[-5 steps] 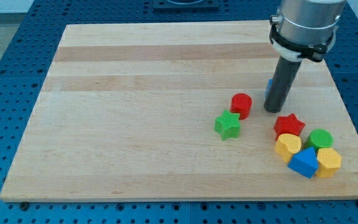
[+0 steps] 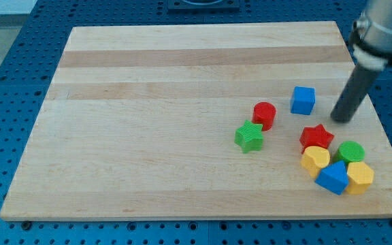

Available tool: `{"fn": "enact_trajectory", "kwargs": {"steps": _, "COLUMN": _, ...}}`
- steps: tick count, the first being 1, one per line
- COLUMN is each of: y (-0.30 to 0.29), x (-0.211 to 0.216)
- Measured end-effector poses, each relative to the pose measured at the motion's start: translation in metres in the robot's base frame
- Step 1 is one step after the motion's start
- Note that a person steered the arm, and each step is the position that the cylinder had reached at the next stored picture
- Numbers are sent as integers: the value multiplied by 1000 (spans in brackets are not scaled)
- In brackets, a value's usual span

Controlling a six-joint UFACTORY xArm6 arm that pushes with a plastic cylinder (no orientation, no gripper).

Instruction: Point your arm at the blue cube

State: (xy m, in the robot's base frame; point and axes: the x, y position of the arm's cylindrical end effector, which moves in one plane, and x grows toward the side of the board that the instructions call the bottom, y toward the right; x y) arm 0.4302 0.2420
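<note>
The blue cube (image 2: 303, 100) sits on the wooden board (image 2: 148, 136), right of centre. My tip (image 2: 341, 120) is to the cube's right and slightly lower, a small gap away, not touching it. The dark rod rises from the tip toward the view's top right. A red cylinder (image 2: 265, 115) lies left of and below the cube. A red star (image 2: 316, 137) lies below the cube, just left of and below my tip.
A green star (image 2: 250, 137) lies below the red cylinder. At the lower right cluster a yellow block (image 2: 315, 159), a green cylinder (image 2: 350, 152), a second blue block (image 2: 332, 178) and a yellow hexagonal block (image 2: 360, 176).
The rod has moved to the view's right, from standing in front of the blue cube to its right side. The cube is now fully in view. No block has moved.
</note>
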Motion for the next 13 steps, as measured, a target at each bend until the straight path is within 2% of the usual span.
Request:
{"fn": "enact_trajectory", "kwargs": {"steps": 1, "y": 14, "x": -37}}
{"fn": "enact_trajectory", "kwargs": {"steps": 2, "y": 18, "x": -38}}
{"fn": "enact_trajectory", "kwargs": {"steps": 3, "y": -42, "x": -78}}
{"fn": "enact_trajectory", "kwargs": {"steps": 5, "y": -50, "x": -80}}
{"fn": "enact_trajectory", "kwargs": {"steps": 6, "y": -78, "x": -99}}
{"fn": "enact_trajectory", "kwargs": {"steps": 7, "y": -155, "x": -136}}
{"fn": "enact_trajectory", "kwargs": {"steps": 8, "y": -151, "x": -133}}
{"fn": "enact_trajectory", "kwargs": {"steps": 9, "y": -73, "x": -79}}
{"fn": "enact_trajectory", "kwargs": {"steps": 10, "y": -73, "x": -79}}
{"fn": "enact_trajectory", "kwargs": {"steps": 12, "y": -159, "x": -87}}
{"fn": "enact_trajectory", "kwargs": {"steps": 13, "y": -159, "x": -87}}
